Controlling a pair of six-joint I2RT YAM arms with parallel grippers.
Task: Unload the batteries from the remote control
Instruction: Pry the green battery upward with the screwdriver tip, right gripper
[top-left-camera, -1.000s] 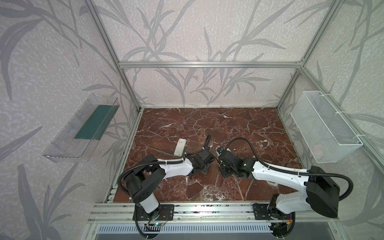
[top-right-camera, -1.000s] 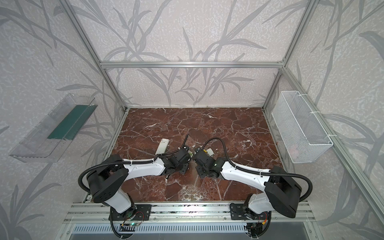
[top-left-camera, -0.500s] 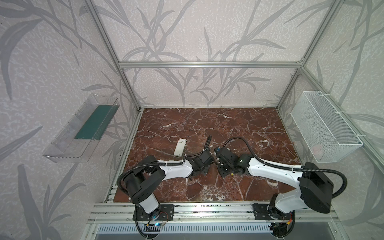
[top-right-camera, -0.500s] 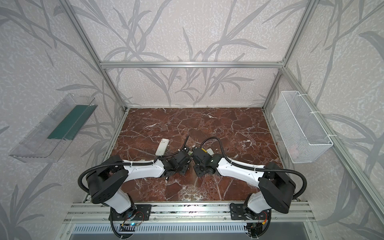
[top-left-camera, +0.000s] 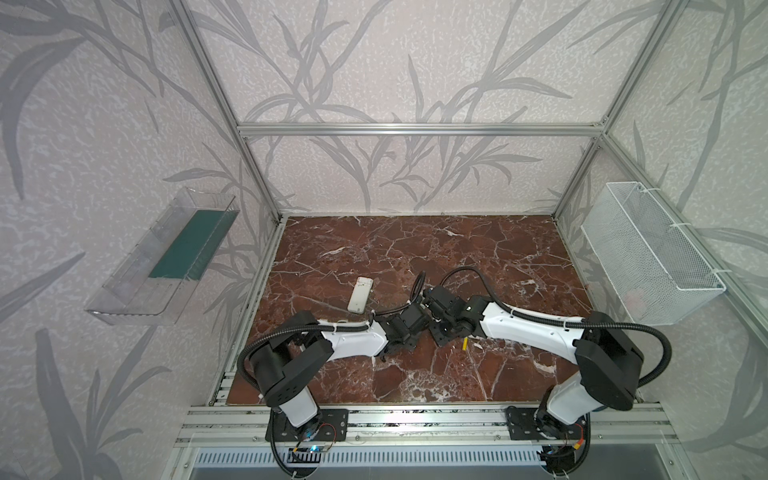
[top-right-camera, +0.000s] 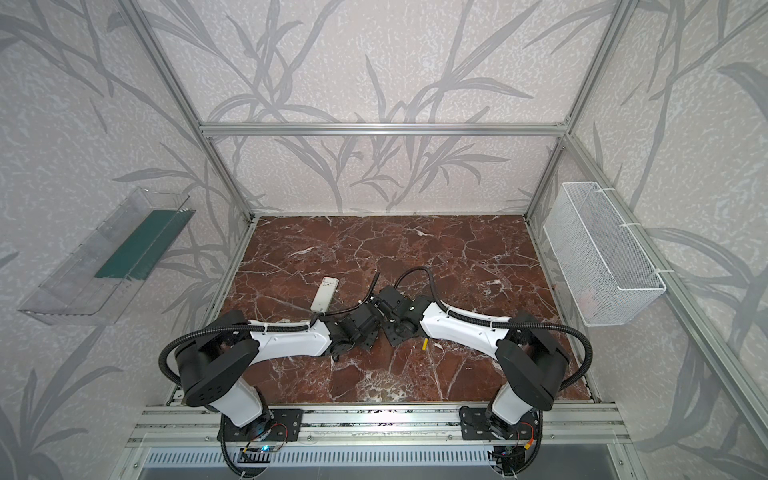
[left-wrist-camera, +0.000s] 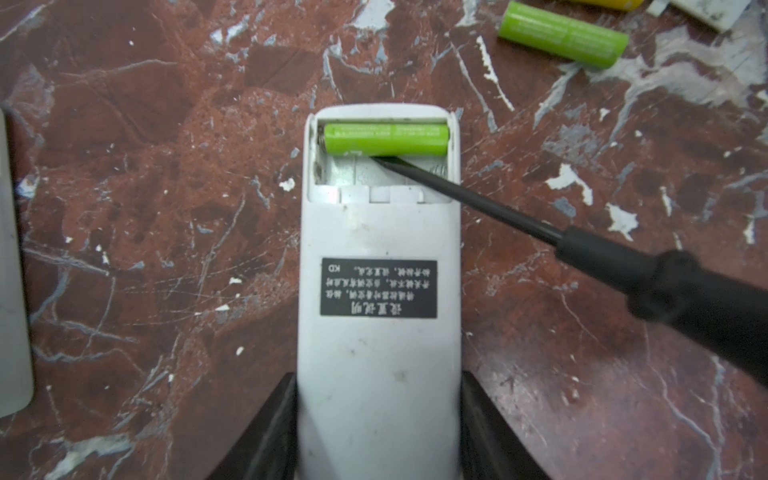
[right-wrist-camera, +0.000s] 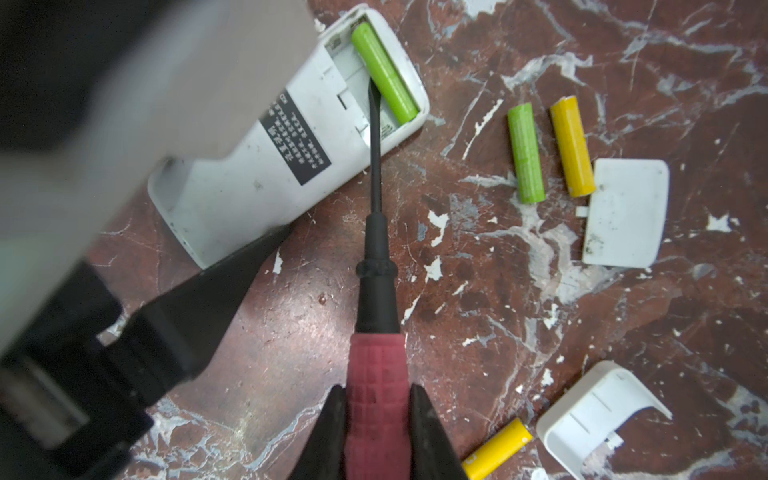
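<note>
One lime-green battery (left-wrist-camera: 386, 139) lies crosswise in the open bay at the end of the remote (left-wrist-camera: 378, 353), in the slot nearest the end wall. The slot beside it is empty, its spring bare. The battery is a small, rigid cylinder with a smooth, glossy wrap. I judge it light and hard to crush, but slick and quick to roll once free. It is seated against a spring, so it probably needs levering up at one end, then a pinch across its middle.

The screwdriver (left-wrist-camera: 478, 199) has its flat dark tip touching the battery's side, low down by the bay floor. The right claw (right-wrist-camera: 378, 399) is clamped on its ribbed pink-red handle, which looks grippy. The shaft is thin and black.

The remote is a scuffed white slab of hard plastic, back up, with a black label. The left claw (left-wrist-camera: 378, 390) is clamped on its two long sides, at the end away from the bay.

On the table (left-wrist-camera: 166, 208), a smooth red-brown marble pattern with white flecks, a loose green battery (right-wrist-camera: 525, 153) and a yellow battery (right-wrist-camera: 571, 145) lie side by side, just apart. A flat white cover (right-wrist-camera: 625, 212) is just beside the yellow one. A second yellow battery (right-wrist-camera: 496, 449) lies just beside a second cover (right-wrist-camera: 598, 415). A second remote (top-left-camera: 360, 294) lies well apart, as a top view shows.
</note>
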